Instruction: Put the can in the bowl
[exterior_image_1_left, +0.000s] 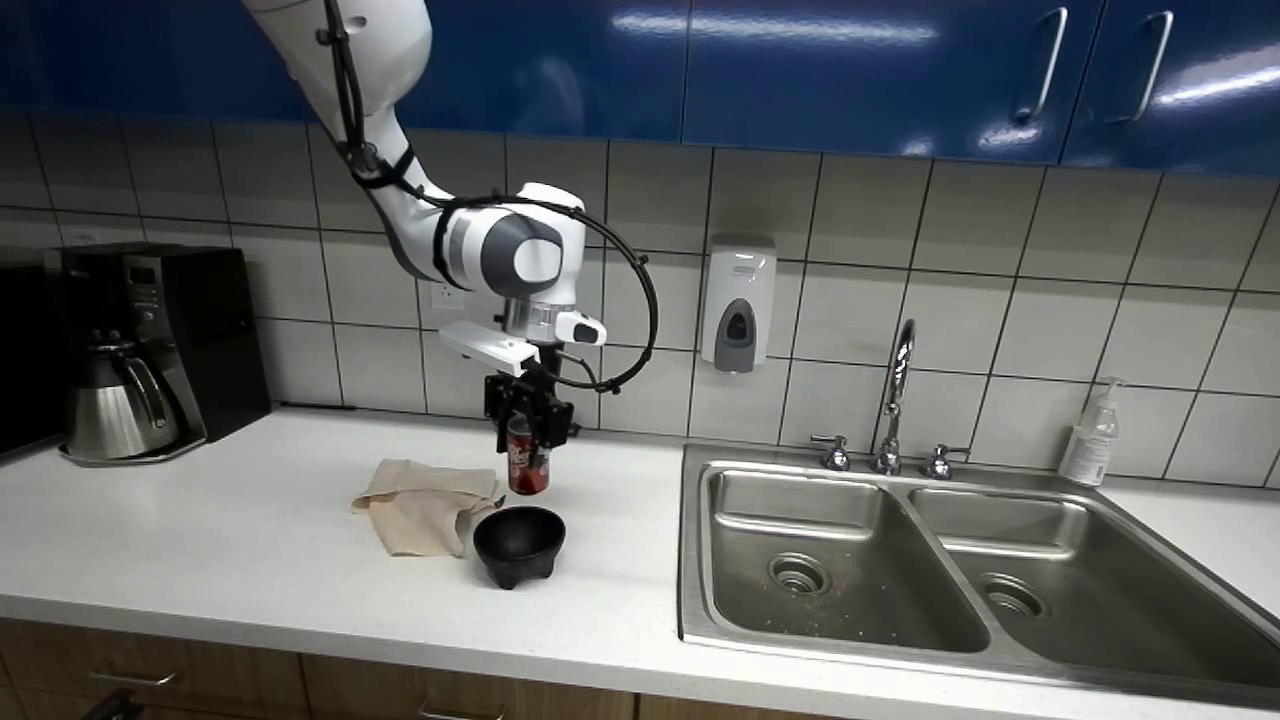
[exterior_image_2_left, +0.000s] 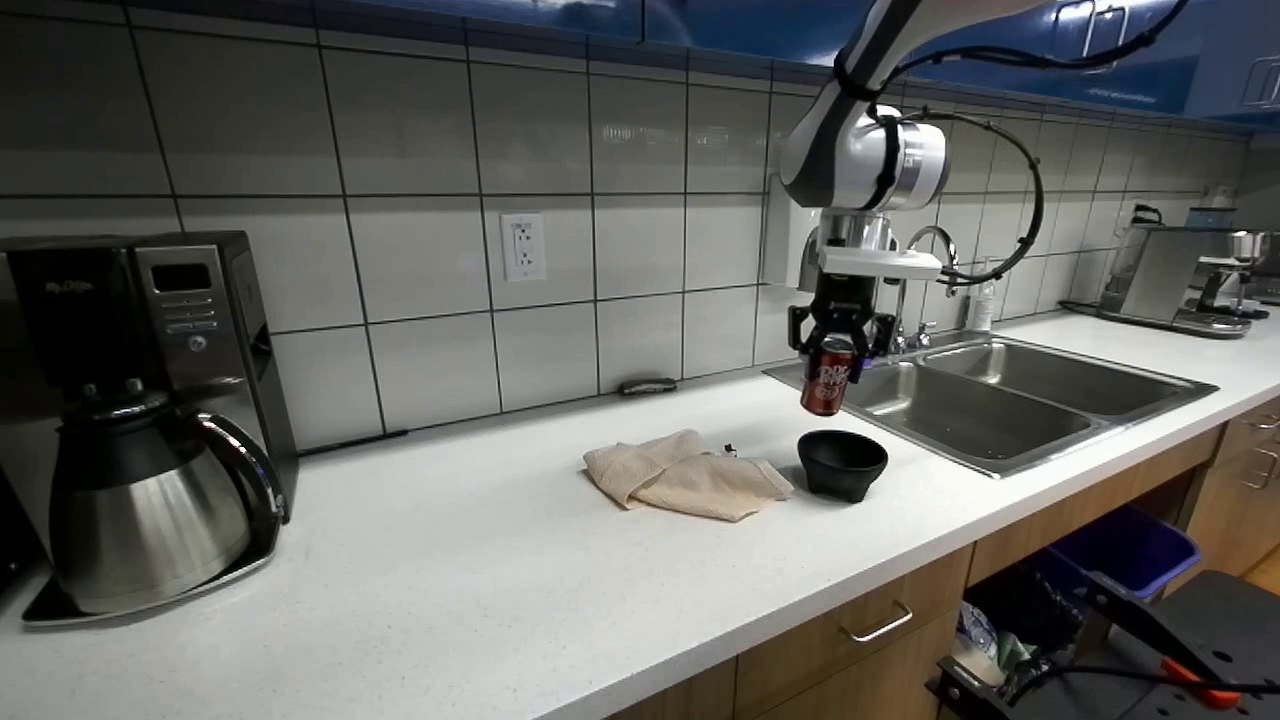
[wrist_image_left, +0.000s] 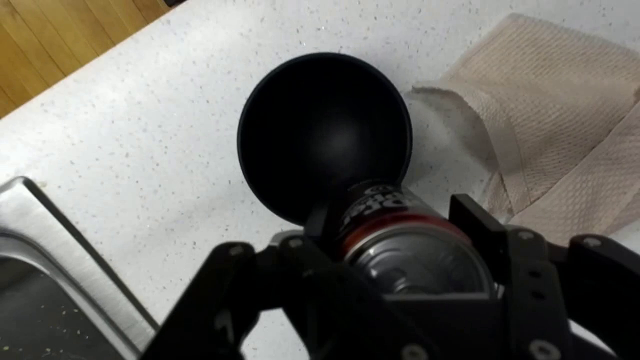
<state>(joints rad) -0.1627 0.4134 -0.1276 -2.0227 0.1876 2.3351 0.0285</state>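
The can is red with white lettering and a silver top; it shows in both exterior views (exterior_image_1_left: 527, 474) (exterior_image_2_left: 825, 388) and the wrist view (wrist_image_left: 385, 207). My gripper (exterior_image_1_left: 528, 440) (exterior_image_2_left: 840, 358) (wrist_image_left: 392, 215) is shut on the can's upper part, one finger on each side. The can hangs above the counter, slightly tilted. The black bowl (exterior_image_1_left: 520, 548) (exterior_image_2_left: 842, 466) (wrist_image_left: 322, 135) stands upright on the counter, and no object shows inside it. In the wrist view the can's lower end overlaps the near part of the bowl's rim. The can is above and beside the bowl.
A beige cloth (exterior_image_1_left: 425, 508) (exterior_image_2_left: 690, 478) (wrist_image_left: 555, 110) lies beside the bowl. A steel double sink (exterior_image_1_left: 692, 560) is set into the counter on the bowl's other side. A coffee maker (exterior_image_1_left: 190, 330) (exterior_image_2_left: 200, 380) stands by the tiled wall. Blue cabinets (exterior_image_1_left: 560, 65) hang above.
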